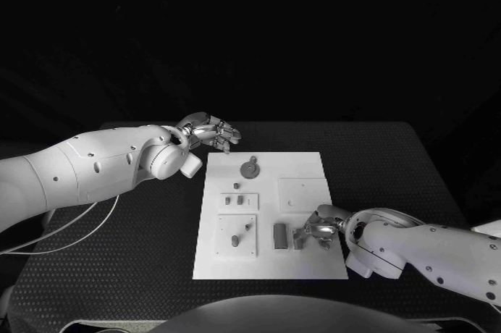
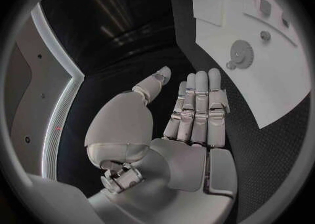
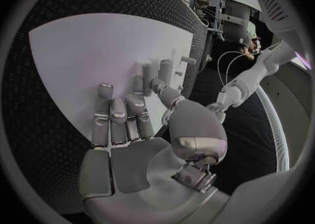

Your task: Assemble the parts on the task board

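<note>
While the left hand [image 1: 209, 131] is hovering off the far left corner of the task board [image 1: 313, 264] with fingers spread and nothing in them, the right hand [image 1: 316, 230] is held above the board's near right part. Its fingers are extended beside a dark rectangular part [image 1: 280, 236], apparently gripping something.

A black table [image 1: 418, 174] with a fine dotted texture carries the white task board [image 1: 313, 264], which lies flat near its middle. A thin white cable [image 1: 78, 235] trails over the table's left part
</note>
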`<act>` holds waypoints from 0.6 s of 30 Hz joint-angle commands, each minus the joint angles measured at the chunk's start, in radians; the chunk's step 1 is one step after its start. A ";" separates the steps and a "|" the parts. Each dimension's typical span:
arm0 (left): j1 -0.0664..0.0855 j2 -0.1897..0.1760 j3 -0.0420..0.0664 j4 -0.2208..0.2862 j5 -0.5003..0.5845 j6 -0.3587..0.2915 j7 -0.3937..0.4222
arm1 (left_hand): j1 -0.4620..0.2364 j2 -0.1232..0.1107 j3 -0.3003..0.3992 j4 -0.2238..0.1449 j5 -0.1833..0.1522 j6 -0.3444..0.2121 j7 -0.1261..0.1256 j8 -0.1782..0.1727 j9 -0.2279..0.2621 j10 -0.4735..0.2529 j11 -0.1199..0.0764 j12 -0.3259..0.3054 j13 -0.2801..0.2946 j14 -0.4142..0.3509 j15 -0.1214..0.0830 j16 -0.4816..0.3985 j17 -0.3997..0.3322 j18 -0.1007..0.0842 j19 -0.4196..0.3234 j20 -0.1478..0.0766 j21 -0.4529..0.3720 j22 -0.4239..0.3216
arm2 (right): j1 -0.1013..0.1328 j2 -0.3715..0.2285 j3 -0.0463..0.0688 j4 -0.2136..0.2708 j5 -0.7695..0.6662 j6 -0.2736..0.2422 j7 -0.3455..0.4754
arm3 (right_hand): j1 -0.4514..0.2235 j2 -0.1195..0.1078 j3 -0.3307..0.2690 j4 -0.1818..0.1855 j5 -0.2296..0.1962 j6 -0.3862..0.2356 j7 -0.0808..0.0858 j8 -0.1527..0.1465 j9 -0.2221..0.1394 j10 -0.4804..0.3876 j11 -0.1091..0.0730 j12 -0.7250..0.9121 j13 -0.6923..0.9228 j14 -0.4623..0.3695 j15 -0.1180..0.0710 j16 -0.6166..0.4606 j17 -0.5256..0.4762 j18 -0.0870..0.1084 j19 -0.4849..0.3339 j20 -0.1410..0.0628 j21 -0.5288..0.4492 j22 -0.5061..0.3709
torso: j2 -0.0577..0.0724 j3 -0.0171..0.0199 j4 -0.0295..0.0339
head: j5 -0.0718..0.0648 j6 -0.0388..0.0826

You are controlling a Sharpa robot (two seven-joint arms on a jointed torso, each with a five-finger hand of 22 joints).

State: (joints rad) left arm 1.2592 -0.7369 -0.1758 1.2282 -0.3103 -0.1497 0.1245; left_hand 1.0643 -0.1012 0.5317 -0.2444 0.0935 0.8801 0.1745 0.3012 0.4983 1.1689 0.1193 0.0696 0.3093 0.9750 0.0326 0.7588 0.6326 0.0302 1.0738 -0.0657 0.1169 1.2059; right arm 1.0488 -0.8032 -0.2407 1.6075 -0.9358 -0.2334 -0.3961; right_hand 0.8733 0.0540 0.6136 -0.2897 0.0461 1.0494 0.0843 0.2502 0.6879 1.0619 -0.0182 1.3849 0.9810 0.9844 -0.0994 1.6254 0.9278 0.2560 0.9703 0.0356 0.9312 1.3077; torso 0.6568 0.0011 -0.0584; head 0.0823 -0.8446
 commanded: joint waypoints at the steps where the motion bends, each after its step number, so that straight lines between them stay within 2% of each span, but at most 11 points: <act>1: 0.001 0.001 0.001 0.002 -0.003 0.014 0.006 | -0.008 -0.001 -0.002 0.005 -0.005 -0.008 -0.002 0.006 -0.001 -0.006 0.002 0.001 0.002 -0.004 0.003 -0.005 0.002 0.017 0.003 0.002 -0.004 0.001 | -0.001 0.005 -0.001 -0.004 -0.002 0.040 -0.004 | 0.019 0.010 -0.001 -0.005 0.005 0.003 0.004 0.000 -0.003 0.000 -0.002 0.002 -0.003 0.010 -0.015 0.005 -0.002 0.006 0.003 -0.001 0.003 0.010 | 0.000 0.0001 0.0002 | 0.000 -0.001; 15: 0.001 0.001 0.001 0.002 -0.003 0.016 0.006 | -0.008 -0.001 -0.002 0.005 -0.005 -0.009 -0.001 0.007 -0.001 -0.006 0.002 0.001 0.002 -0.004 0.003 -0.005 0.002 0.017 0.003 0.002 -0.005 0.002 | -0.002 0.018 -0.001 -0.019 -0.048 0.074 -0.007 | 0.008 0.000 -0.008 -0.003 0.004 0.001 0.006 -0.005 -0.008 -0.009 0.001 -0.004 -0.012 -0.003 -0.015 0.002 -0.014 0.006 0.001 0.001 -0.001 0.008 | 0.000 0.0006 -0.0002 | 0.002 -0.004; 18: 0.001 0.002 0.001 0.002 -0.003 0.016 0.006 | -0.008 -0.001 -0.002 0.005 -0.005 -0.009 -0.001 0.007 -0.001 -0.006 0.002 0.001 0.002 -0.004 0.003 -0.005 0.002 0.017 0.003 0.002 -0.005 0.002 | -0.002 0.020 -0.001 -0.022 -0.049 0.069 -0.007 | -0.002 -0.011 -0.013 -0.002 0.004 0.000 0.008 -0.007 -0.011 -0.011 0.002 -0.006 -0.013 -0.007 -0.014 0.001 -0.017 0.006 0.001 0.002 -0.003 0.007 | 0.000 0.0004 -0.0003 | 0.003 -0.004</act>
State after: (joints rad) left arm 1.2592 -0.7366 -0.1758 1.2276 -0.3105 -0.1479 0.1240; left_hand 1.0643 -0.1012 0.5317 -0.2444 0.0935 0.8801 0.1744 0.3012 0.4984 1.1690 0.1192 0.0696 0.3101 0.9750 0.0326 0.7588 0.6334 0.0283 1.0738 -0.0657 0.1170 1.2061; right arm 1.0538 -0.7883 -0.2369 1.5888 -0.9631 -0.1935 -0.3974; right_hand 0.8733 0.0540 0.6042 -0.2910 0.0473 1.0496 0.0842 0.2497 0.6807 1.0578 -0.0141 1.3849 0.9689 0.9809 -0.1067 1.6254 0.9113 0.2561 0.9704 0.0358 0.9312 1.3075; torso 0.6571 0.0016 -0.0585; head 0.0847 -0.8482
